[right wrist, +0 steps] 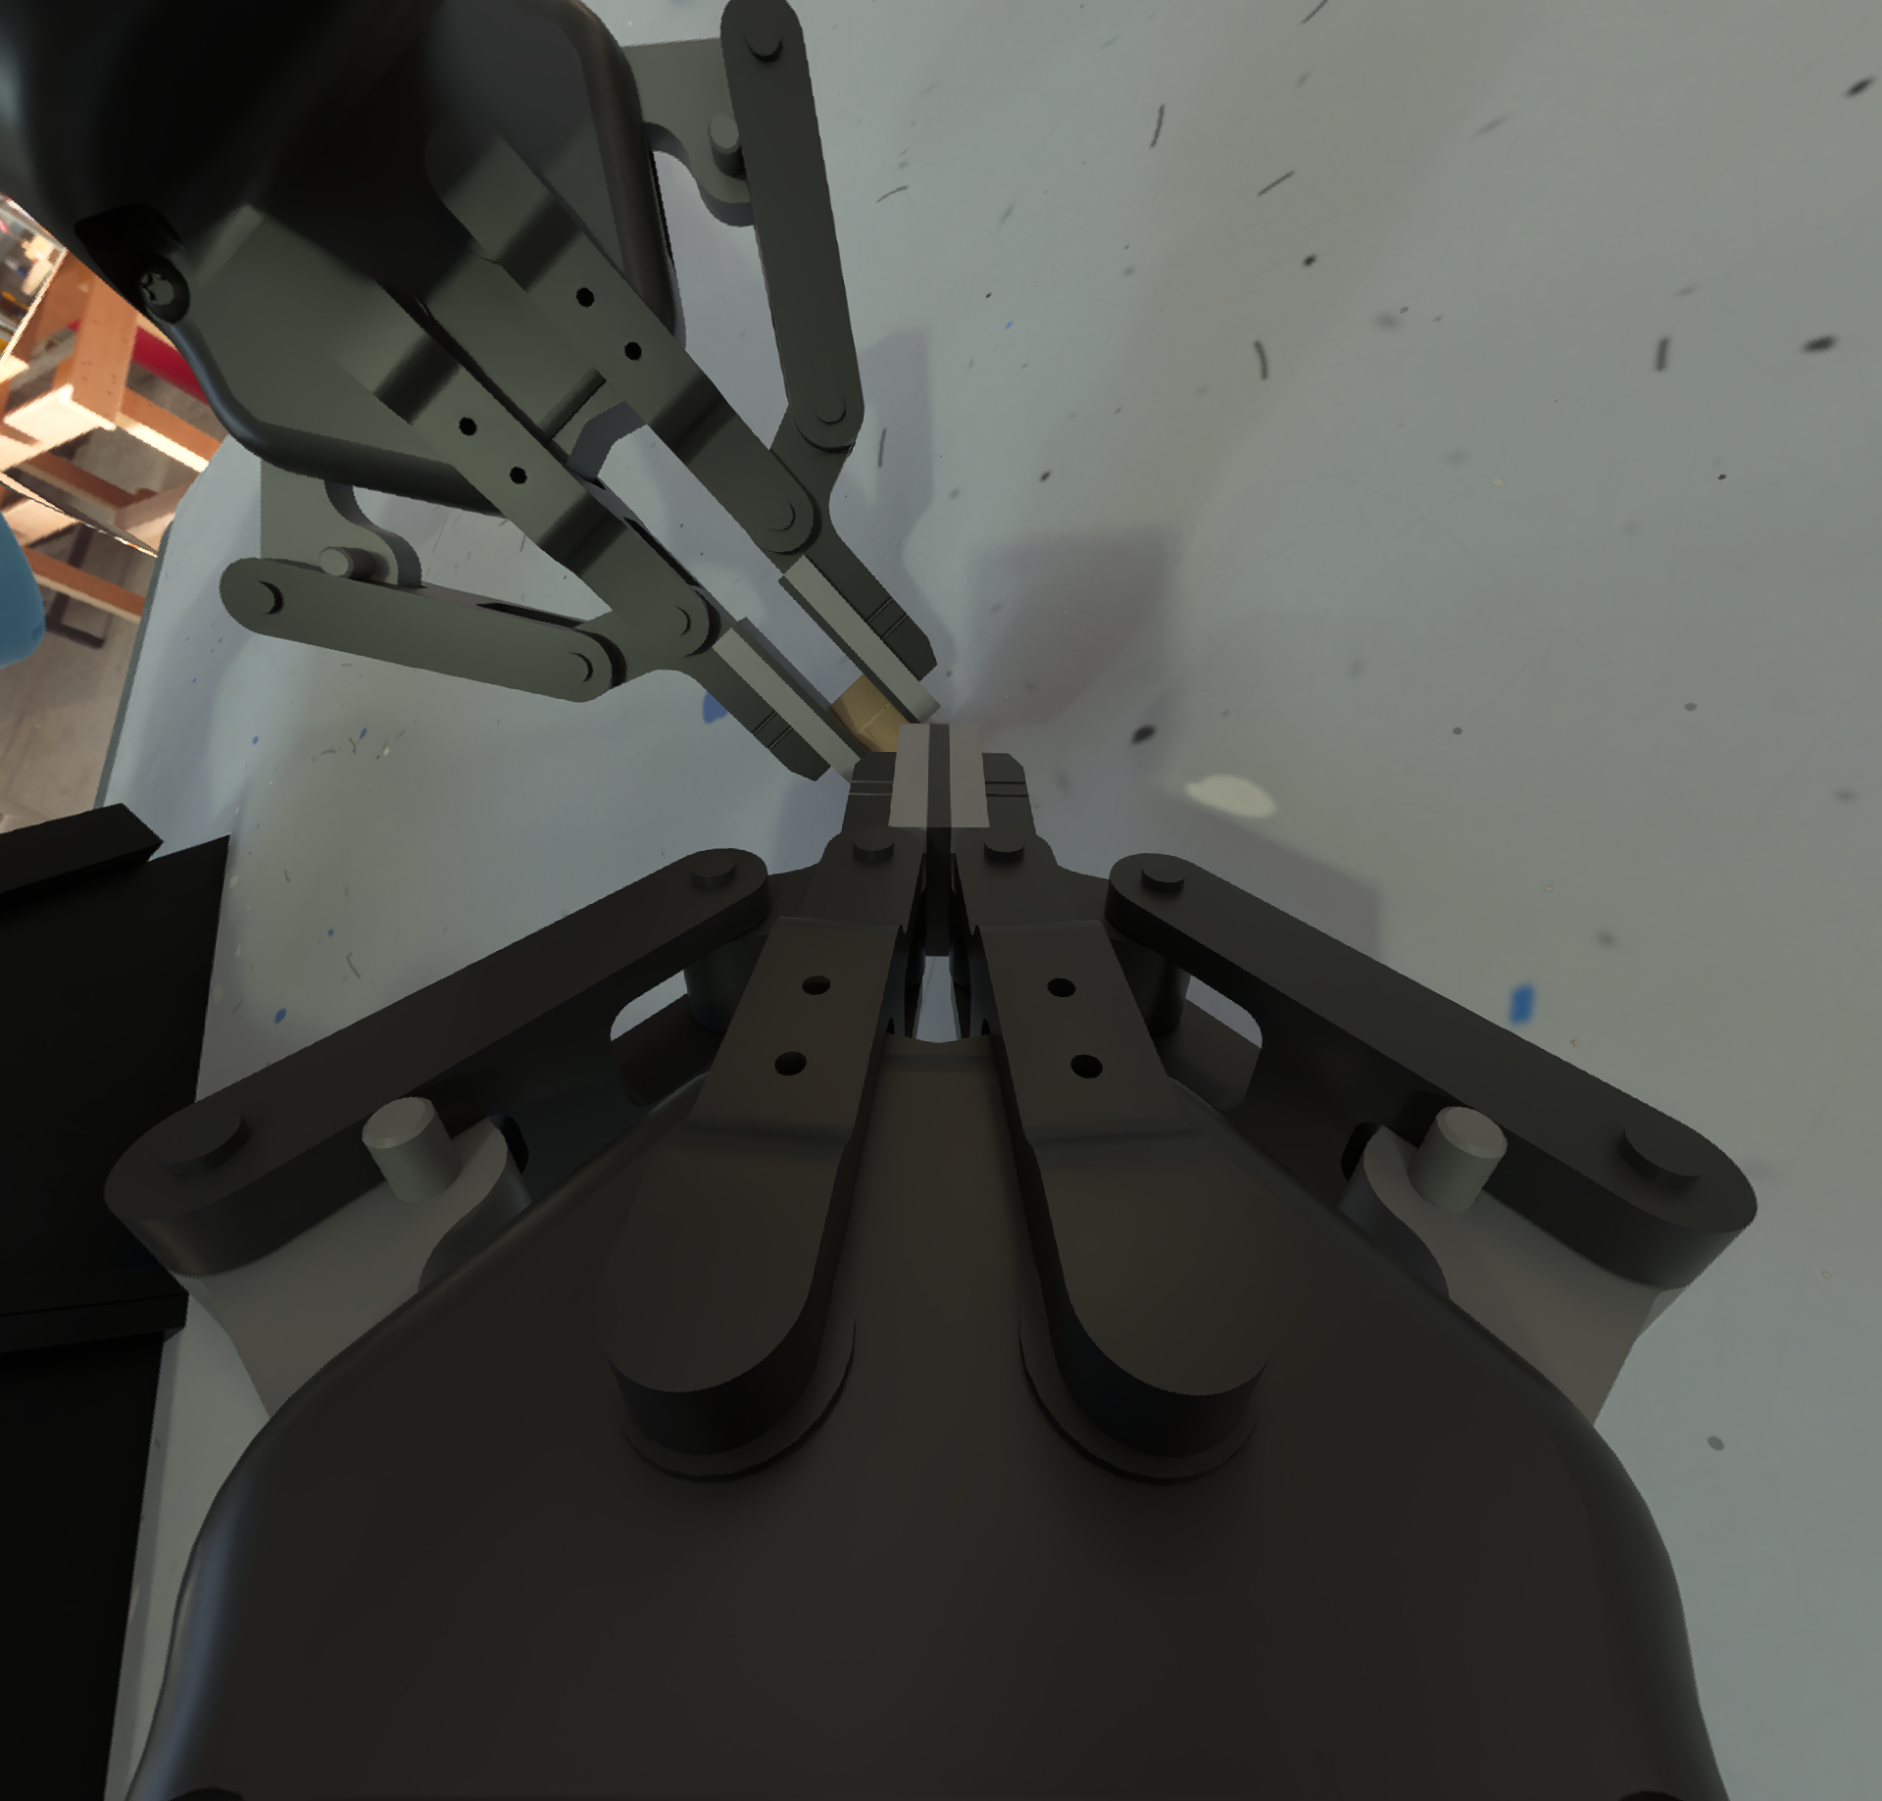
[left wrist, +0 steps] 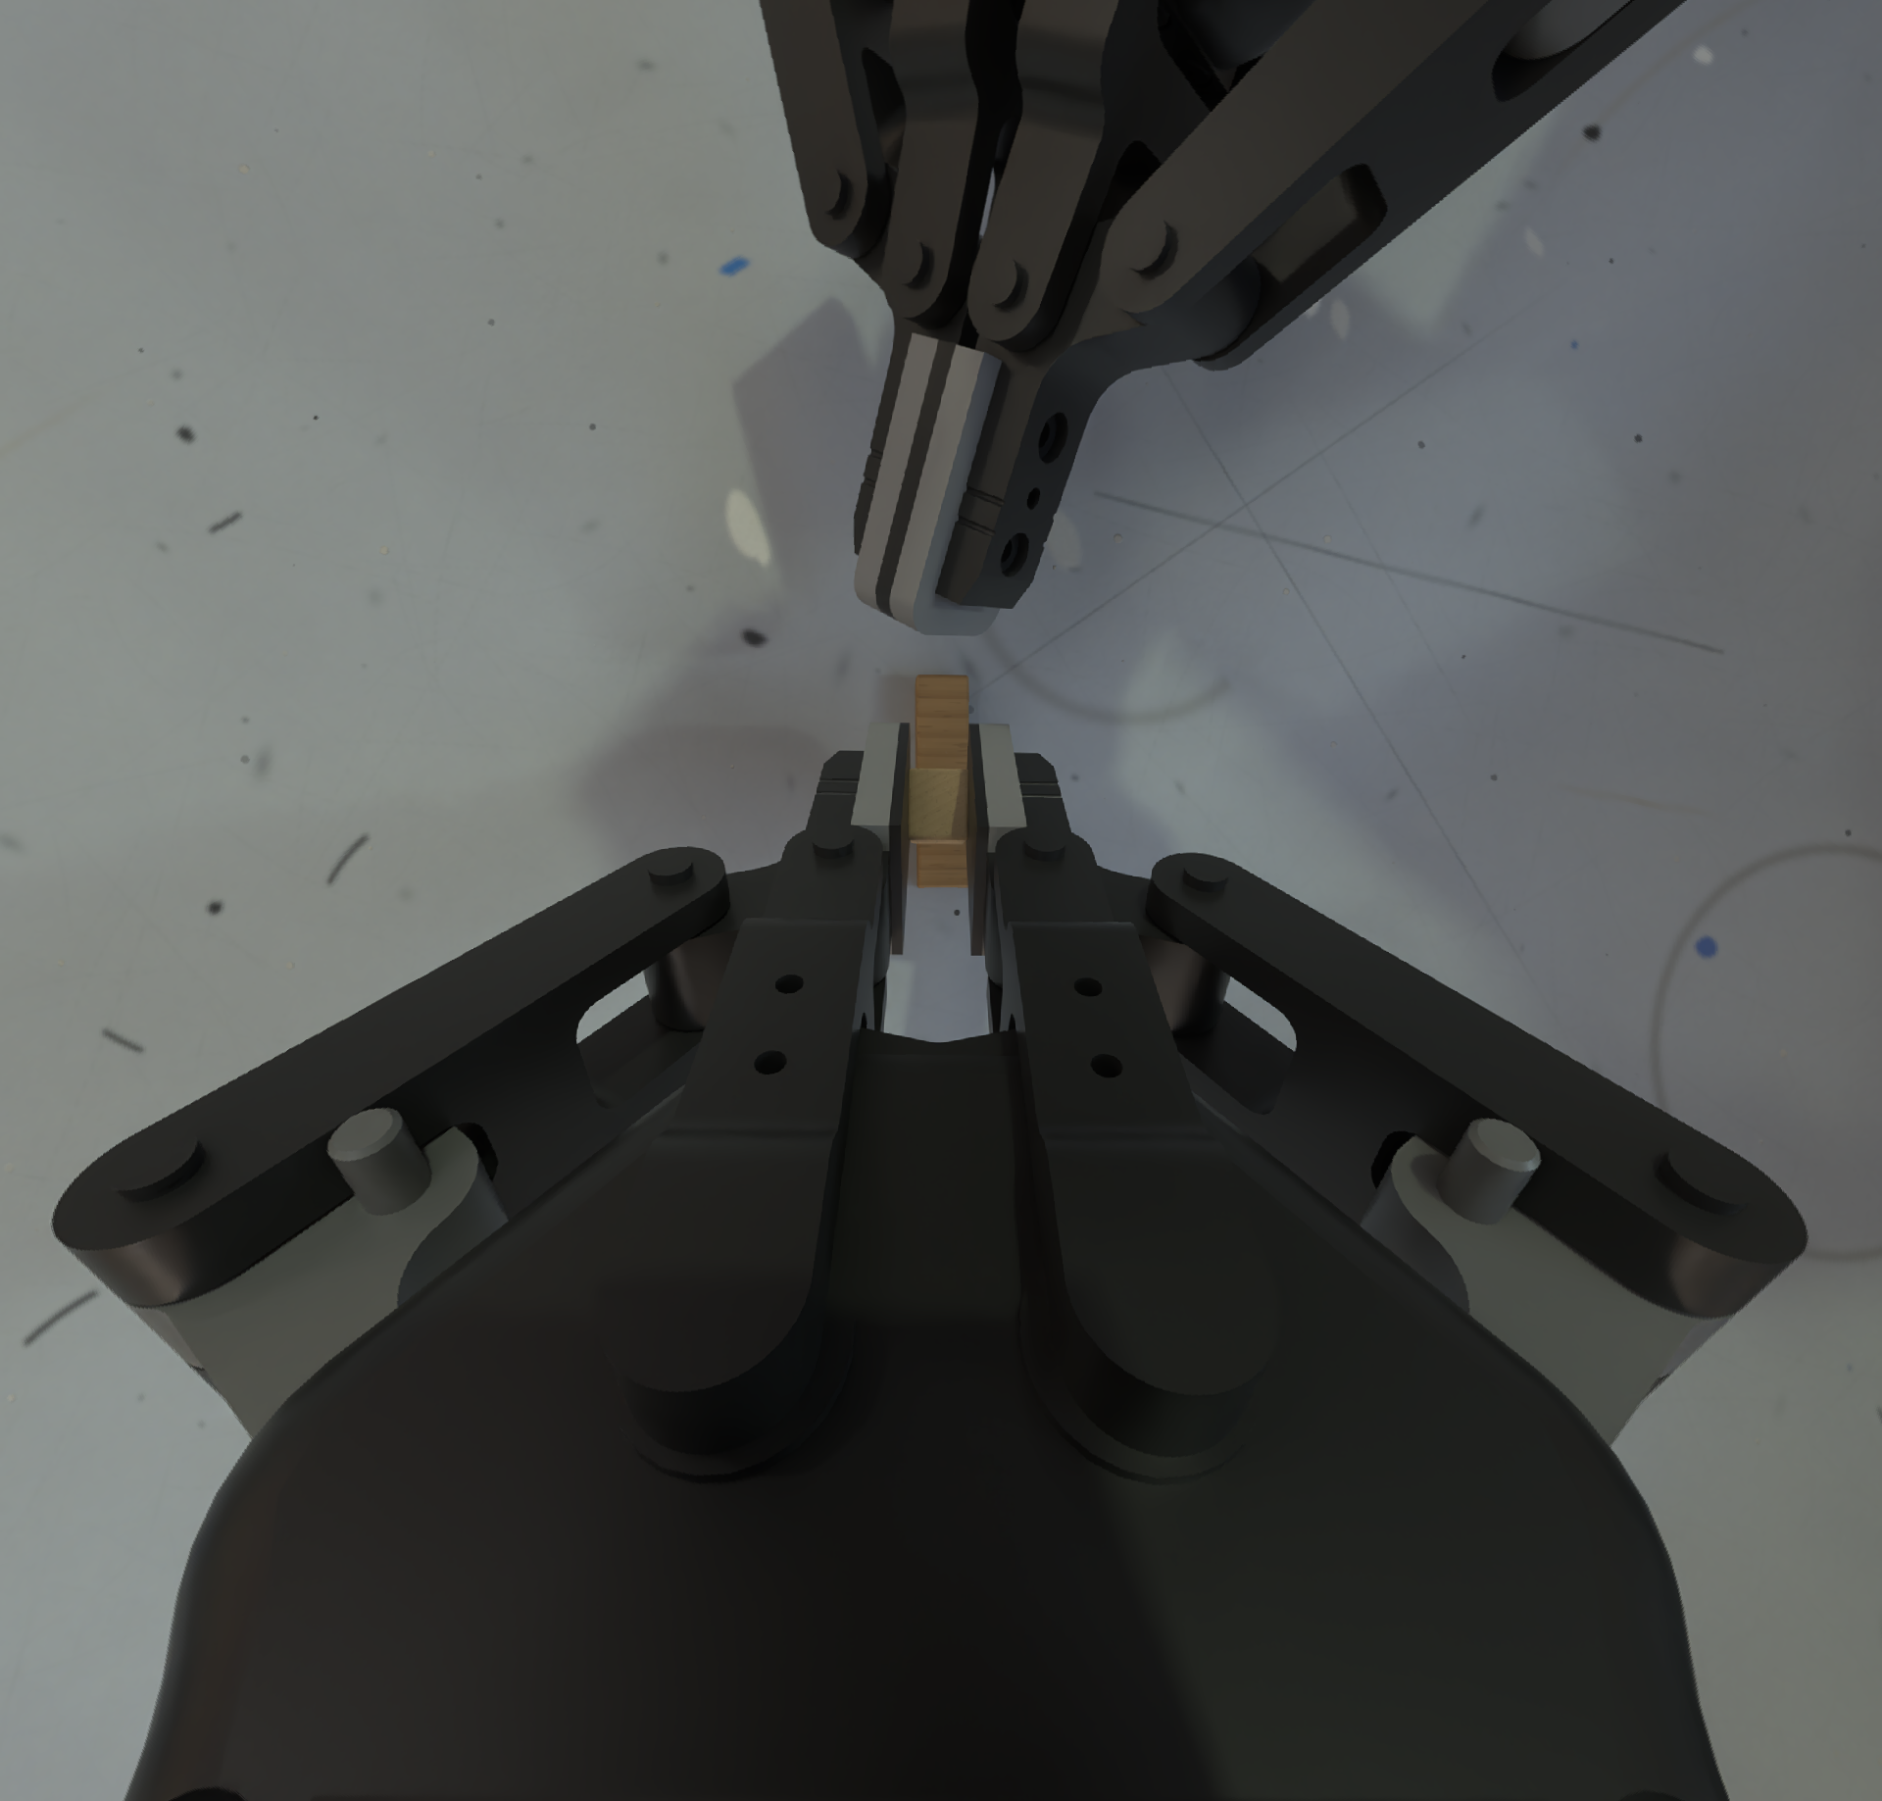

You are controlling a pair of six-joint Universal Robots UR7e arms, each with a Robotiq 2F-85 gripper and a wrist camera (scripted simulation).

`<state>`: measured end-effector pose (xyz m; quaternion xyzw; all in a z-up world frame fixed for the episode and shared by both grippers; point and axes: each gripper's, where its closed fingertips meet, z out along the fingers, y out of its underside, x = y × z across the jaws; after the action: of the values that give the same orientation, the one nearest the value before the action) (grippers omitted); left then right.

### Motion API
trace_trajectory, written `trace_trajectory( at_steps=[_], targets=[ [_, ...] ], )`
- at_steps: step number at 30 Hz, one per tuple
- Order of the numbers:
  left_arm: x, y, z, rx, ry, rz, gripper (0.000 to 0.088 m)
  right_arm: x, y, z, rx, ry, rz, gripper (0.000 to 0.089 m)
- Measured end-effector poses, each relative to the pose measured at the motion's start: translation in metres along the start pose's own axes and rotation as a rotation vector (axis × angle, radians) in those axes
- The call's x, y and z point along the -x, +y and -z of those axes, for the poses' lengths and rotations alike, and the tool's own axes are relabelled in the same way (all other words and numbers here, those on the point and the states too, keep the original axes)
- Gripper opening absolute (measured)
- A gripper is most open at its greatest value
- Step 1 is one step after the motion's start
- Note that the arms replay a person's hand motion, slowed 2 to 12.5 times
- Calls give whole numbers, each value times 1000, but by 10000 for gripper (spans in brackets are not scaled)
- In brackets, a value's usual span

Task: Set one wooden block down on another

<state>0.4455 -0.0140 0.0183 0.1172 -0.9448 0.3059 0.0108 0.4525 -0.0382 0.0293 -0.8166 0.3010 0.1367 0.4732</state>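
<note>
In the left wrist view my left gripper (left wrist: 937,746) is shut on a small light wooden block (left wrist: 935,803). A second, longer wooden block (left wrist: 939,715) lies on the grey table right under it, its ends showing ahead of and behind the held one. I cannot tell whether the two touch. My right gripper (left wrist: 922,613) hangs shut and empty just beyond them, tips pointing down. In the right wrist view my right gripper (right wrist: 942,736) is shut, and the left gripper (right wrist: 874,736) holds the block (right wrist: 866,715) just ahead of its tips.
The grey speckled table (right wrist: 1426,428) extends ahead and to the right. A black box (right wrist: 81,1039) stands at the left near the table's left edge (right wrist: 153,571). Wooden furniture (right wrist: 81,408) lies beyond that edge.
</note>
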Motion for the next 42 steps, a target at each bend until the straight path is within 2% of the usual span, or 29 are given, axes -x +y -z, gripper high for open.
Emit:
trace_trajectory(
  at_steps=[28, 42],
  targets=[
    [3, 3, 5, 222, 54, -121, 100, -1, -3, -1, 11, -16, 44, 0],
    [2, 3, 4, 221, 62, -62, 100, 0, -2, -1, 11, -9, 61, 0]
  ],
)
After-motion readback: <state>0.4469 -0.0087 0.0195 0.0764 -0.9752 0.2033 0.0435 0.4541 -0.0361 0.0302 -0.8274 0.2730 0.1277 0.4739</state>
